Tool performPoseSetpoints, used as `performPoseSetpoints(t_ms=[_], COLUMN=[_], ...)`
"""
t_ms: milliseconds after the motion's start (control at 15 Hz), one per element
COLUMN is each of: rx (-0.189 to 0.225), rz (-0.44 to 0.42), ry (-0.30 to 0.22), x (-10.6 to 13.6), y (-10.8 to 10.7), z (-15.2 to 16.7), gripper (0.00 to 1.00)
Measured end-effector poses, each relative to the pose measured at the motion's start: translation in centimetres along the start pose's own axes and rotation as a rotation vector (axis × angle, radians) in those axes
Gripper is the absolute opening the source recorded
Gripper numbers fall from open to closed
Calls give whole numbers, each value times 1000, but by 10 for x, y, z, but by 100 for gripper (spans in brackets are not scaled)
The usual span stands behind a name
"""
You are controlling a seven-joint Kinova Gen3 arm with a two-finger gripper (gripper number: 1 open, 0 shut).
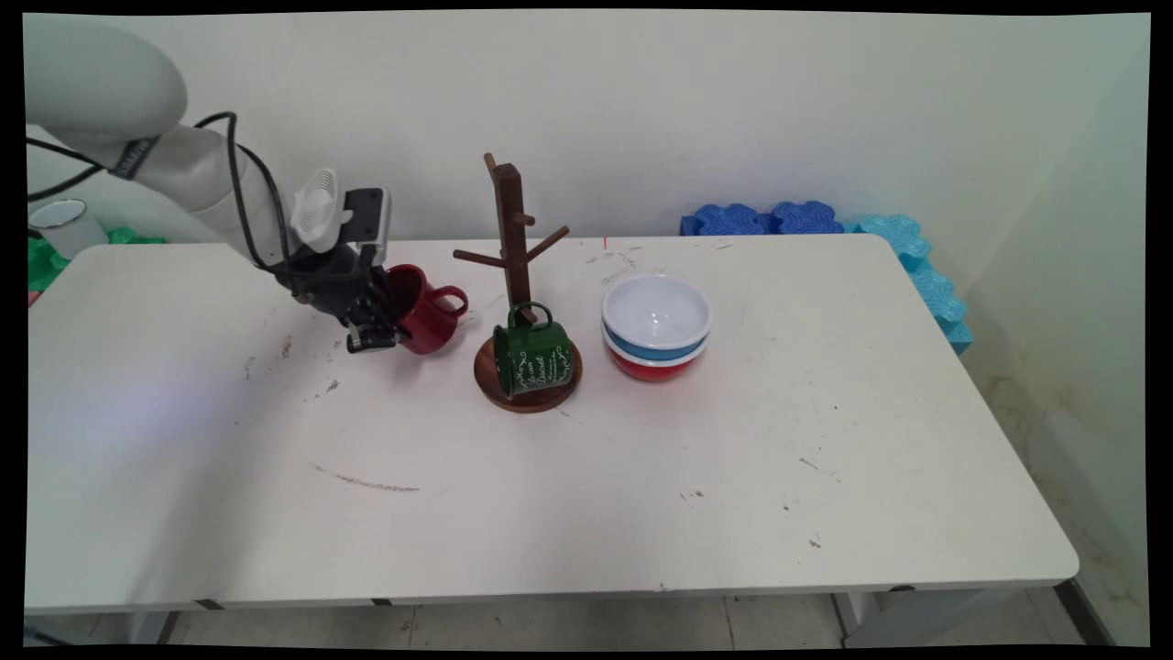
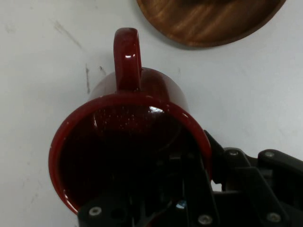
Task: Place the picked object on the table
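Red mug [image 1: 427, 320] is pinched at its rim by the claw [image 1: 374, 332], tipped over the desk [image 1: 586, 477]; a mug tree [image 1: 520, 293] stands beside it.

Two mugs: one red [image 1: 426, 321], rim clamped between the fingers, one green [image 1: 532, 357] beyond the fingertips. Two stacked bowls: blue [image 1: 656, 319] over red [image 1: 652, 368]. One wooden mug tree [image 1: 515, 266]. One white cup [image 1: 62, 225] behind the hand. One gripper [image 1: 378, 328]. One table [image 1: 550, 495].
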Motion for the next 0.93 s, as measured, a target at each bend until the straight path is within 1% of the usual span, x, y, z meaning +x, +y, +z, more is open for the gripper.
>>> performPoseSetpoints(t_ms=[800, 867, 933], rx=[-10, -9, -10], rz=[45, 48, 52], ry=[-40, -41, -41], x=[5, 5, 6], y=[-15, -16, -18], z=[27, 28, 29], gripper=[0, 100, 100])
